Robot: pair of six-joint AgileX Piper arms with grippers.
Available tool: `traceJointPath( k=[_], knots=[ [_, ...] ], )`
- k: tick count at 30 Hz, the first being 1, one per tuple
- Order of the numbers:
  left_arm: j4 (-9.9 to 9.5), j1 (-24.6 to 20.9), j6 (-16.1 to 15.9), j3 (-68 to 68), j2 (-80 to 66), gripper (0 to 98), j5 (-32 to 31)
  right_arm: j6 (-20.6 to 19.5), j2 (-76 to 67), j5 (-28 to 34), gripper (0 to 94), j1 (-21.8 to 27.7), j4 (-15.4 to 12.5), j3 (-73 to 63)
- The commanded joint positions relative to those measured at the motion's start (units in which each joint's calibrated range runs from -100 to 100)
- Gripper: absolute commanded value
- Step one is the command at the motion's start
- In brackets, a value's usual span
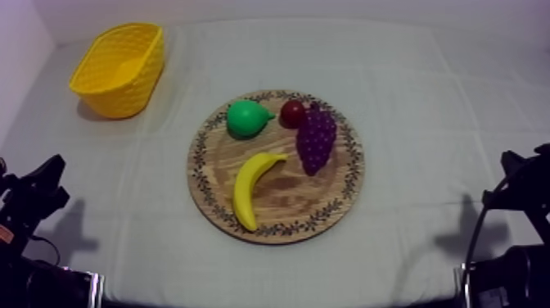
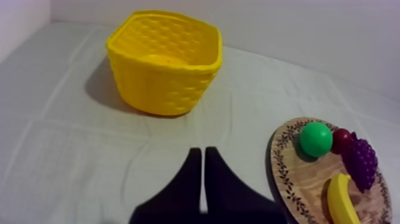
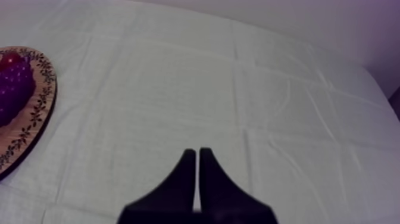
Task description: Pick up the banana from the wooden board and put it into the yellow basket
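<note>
counter (image 1: 426,98) under a grey-white cloth (image 1: 123,221), pale wall (image 2: 333,30) behind. far left, toward the back: basket (image 1: 119,65), upright, mouth up, nothing visible inside. low at the left edge: left gripper (image 2: 199,156), fingers pressed into a narrow wedge, holding nothing, aimed at bare cloth between basket and board. mid-counter: board (image 1: 286,201), well apart from the basket. on it, from the left: pear (image 1: 245,119) at the back-left; banana (image 1: 250,190) on the front-left part, lying flat, clear of the pear, upper tip close to the grapes (image 1: 316,139); small red fruit (image 1: 292,112) at the back, just beside the grapes; grapes on the right half. low at the right edge: right gripper (image 3: 197,156), likewise a narrow wedge with nothing in it, facing bare cloth, board's rim off toward the middle.

crux for the coming move: banana ahead and to the right of the left gripper, long axis slanting from the near end by the front rim toward the back right, curve bulging toward the left arm. lies left of the board's middle, so probably a shorter reach for the left arm than the right; basket on that side too. likely needed: left gripper opened wide, brought over the banana's middle, fingers set across the slant, not along it. possible snag: brushing the grapes near the upper tip. nothing lifted yet.
</note>
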Motion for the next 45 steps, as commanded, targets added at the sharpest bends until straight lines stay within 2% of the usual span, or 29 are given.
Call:
traceJointPath(
  k=[1,15,19,24,28,36,41,45],
  knots=[
    [-0.02,0.02,0.02,0.01,0.0,0.1,-0.03,0.01,-0.02,0.07,0.3,-0.01,0.01,0.02],
    [-0.02,-0.45,0.8,0.01,0.15,0.1,-0.15,0.01,-0.02,0.07,0.3,-0.01,0.01,0.02],
    [-0.02,-0.06,1.1,0.01,2.42,0.1,-2.37,0.01,-0.02,0.07,0.3,-0.01,0.01,0.02],
    [-0.02,1.04,1.17,-1.27,8.92,0.1,-7.99,0.01,-0.02,0.07,0.3,-0.01,0.01,0.02],
    [-0.02,2.54,1.08,-7.25,17.1,0.1,-8.78,0.01,-0.02,0.07,0.3,-0.01,0.01,0.02],
    [-0.24,7.49,0.1,-31.21,36.16,0.1,0.03,0.01,-0.02,0.07,0.3,-0.01,0.01,0.02],
    [-3.35,13.61,3.17,-48.23,46.68,0.1,9.21,0.01,-0.02,0.07,0.3,-0.01,0.01,0.02],
    [-4.33,18.1,4.58,-59.83,54.39,0.1,15.75,-0.01,-0.02,0.07,0.3,-0.01,0.01,0.02]
  ],
)
